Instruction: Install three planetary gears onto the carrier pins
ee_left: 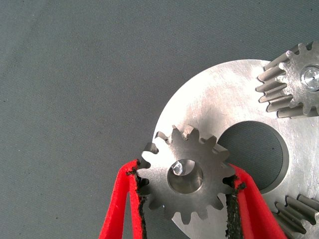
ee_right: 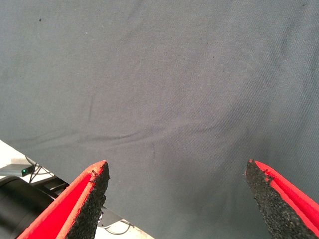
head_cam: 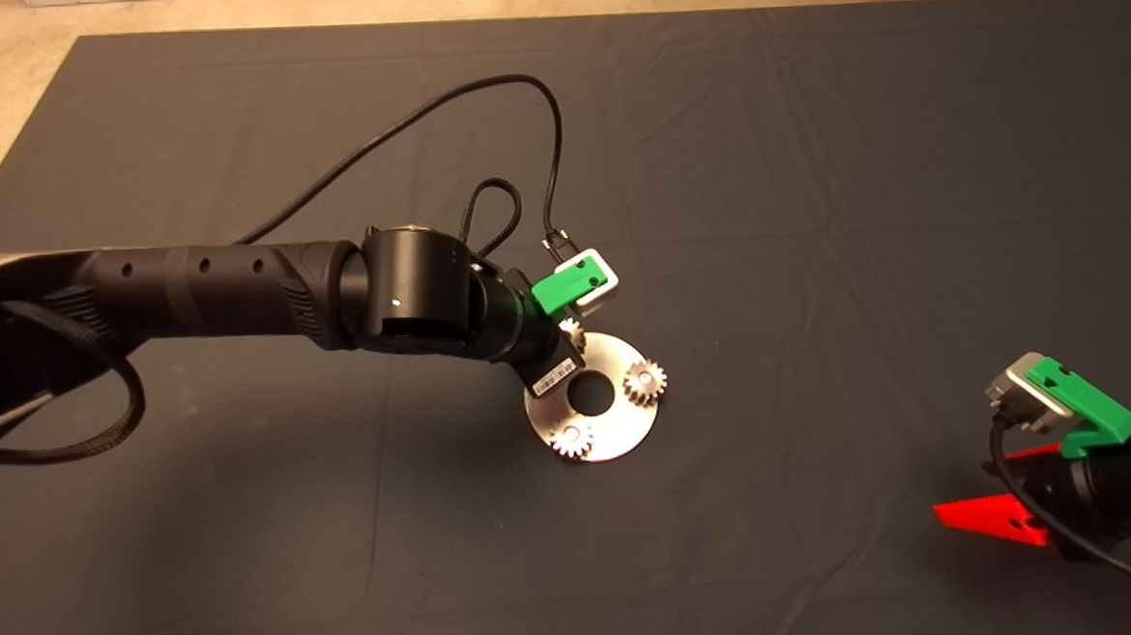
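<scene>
My left fingers (ee_left: 133, 199) are closed on the third gear (ee_left: 185, 174) by its teeth, one pad on each side. It sits at the disc (ee_left: 219, 94) edge, and a pin (ee_left: 180, 168) shows in its bore. I judge the gear stiff, heavy for its size and slippery, so holding it across the teeth is best. The left wrist view shows this grip, while the head view hides it under my arm and shows two gears (head_cam: 644, 381) (head_cam: 572, 440) already seated. My right gripper (ee_right: 177, 199) waits wide open and empty over the desk (ee_right: 159, 74).
</scene>
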Robot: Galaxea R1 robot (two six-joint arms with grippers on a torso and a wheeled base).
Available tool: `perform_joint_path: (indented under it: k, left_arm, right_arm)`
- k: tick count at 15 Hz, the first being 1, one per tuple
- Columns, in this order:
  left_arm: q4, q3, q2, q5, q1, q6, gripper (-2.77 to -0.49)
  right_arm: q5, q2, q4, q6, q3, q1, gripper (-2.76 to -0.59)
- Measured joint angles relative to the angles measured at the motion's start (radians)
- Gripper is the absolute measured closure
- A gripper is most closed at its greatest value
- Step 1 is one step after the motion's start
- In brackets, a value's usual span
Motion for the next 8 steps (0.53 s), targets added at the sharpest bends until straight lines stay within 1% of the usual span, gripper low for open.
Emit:
perform_joint_path:
  k: [4, 5, 6, 7, 8]
  left_arm:
    - [-0.006, -0.01, 0.0, -0.011, -0.002, 0.003, -0.64]
    - [-0.01, -0.014, 0.0, -0.012, -0.003, 0.014, -0.64]
    - [-0.021, -0.02, 0.0, -0.017, -0.005, 0.025, -0.64]
    - [-0.045, -0.031, 0.0, -0.025, -0.011, 0.038, -0.64]
    - [-0.068, -0.04, 0.0, -0.033, -0.015, 0.063, -0.64]
  right_arm:
    - [0.0, 0.0, 0.0, 0.0, 0.0, 0.0, -2.02]
    - [0.0, 0.0, 0.0, 0.0, 0.0, 0.0, -2.02]
    - [0.0, 0.0, 0.0, 0.0, 0.0, 0.0, -2.02]
    - [0.0, 0.0, 0.0, 0.0, 0.0, 0.0, -2.02]
    - [0.0, 0.0, 0.0, 0.0, 0.0, 0.0, -2.02]
